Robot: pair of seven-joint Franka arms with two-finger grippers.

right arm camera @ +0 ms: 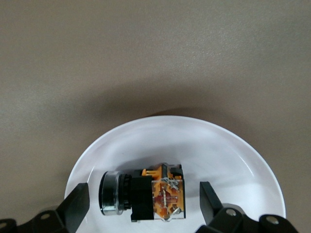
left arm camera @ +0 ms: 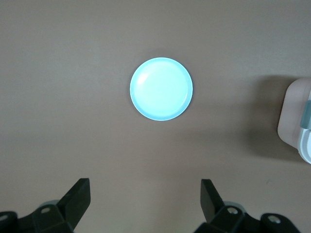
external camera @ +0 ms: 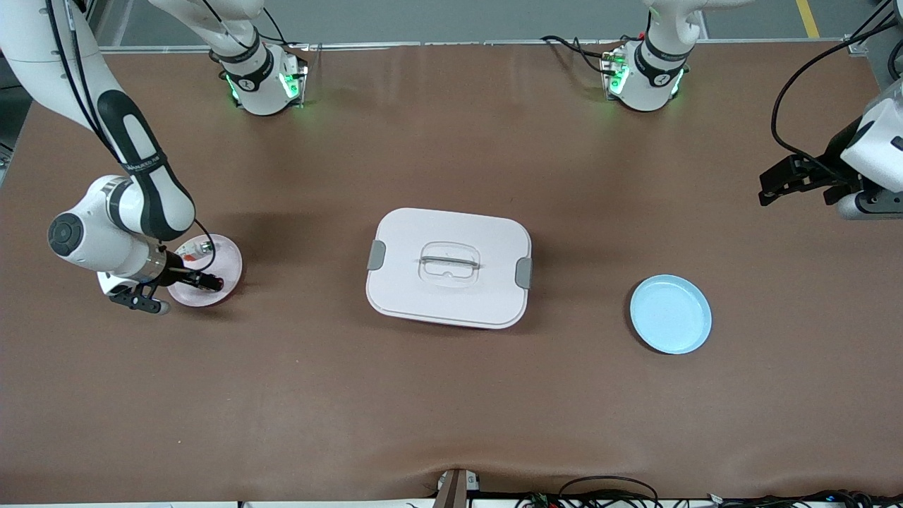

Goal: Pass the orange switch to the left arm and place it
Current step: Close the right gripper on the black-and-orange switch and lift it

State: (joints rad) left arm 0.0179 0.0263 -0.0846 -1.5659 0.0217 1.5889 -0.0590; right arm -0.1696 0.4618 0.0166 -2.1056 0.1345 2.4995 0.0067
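Note:
The orange switch [right arm camera: 143,194] lies on its side on a pale pink plate [right arm camera: 194,141], black body with an orange block and a silver-ringed cap. My right gripper [right arm camera: 143,204] is low over it, open, one finger on each side with gaps to the switch. In the front view the right gripper [external camera: 209,283] is over the pink plate [external camera: 229,264] at the right arm's end of the table. The white box [external camera: 409,282] sits mid-table. My left gripper [external camera: 769,189] hangs open and empty over the left arm's end; the left wrist view shows the left gripper [left arm camera: 146,199] with nothing between its fingers.
A small silver, white and red item [external camera: 201,248] shares the pink plate, farther from the front camera than the switch. A blue plate [external camera: 670,314] lies between the box and the left arm's end. The blue plate [left arm camera: 161,89] and a corner of the box [left arm camera: 294,121] show below the left gripper.

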